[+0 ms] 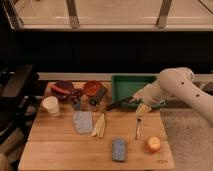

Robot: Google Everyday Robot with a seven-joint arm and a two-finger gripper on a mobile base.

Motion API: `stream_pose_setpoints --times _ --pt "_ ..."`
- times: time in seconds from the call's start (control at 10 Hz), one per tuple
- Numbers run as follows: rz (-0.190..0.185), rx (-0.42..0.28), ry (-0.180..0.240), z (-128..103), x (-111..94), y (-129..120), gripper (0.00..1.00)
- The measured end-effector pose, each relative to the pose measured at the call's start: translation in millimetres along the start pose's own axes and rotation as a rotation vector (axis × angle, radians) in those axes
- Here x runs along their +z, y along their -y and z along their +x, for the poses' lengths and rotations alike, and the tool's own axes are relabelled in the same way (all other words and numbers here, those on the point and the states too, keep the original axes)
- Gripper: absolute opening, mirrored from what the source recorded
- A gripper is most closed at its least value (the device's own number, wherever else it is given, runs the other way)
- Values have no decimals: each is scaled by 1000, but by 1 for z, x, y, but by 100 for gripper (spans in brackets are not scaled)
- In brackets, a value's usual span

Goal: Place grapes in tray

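The hand [141, 111] is held open and empty above the worktop [60, 145], just beside the tray [129, 86]. The grapes [76, 94] are seen between a purple plate [62, 88] and a red bowl [92, 87], well apart from the hand.

Wooden table [55, 146], dark wall [100, 55], grey floor [191, 136]

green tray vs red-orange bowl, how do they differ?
The tray is rectangular and green; the bowl is round and red-orange. The tray is much the larger. The bowl sits left of the tray in the view, beside the grapes. Both are open-topped and stand at the table's back edge. The end effector hangs open over the table by the tray's front edge, holding nothing.
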Motion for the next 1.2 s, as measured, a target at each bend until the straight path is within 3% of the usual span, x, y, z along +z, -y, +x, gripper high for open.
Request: stream_pose_setpoints --times 0.2,0.3,0.4,0.9,1.2 --pt "-20 -2 153 -32 5 10 65" --pt "-30 -13 251 -46 6 15 65" --pt "-33 -16 287 -50 5 16 65" --pt "-30 -30 304 -53 7 18 65" --pt "-39 -92 308 -79 30 18 65"
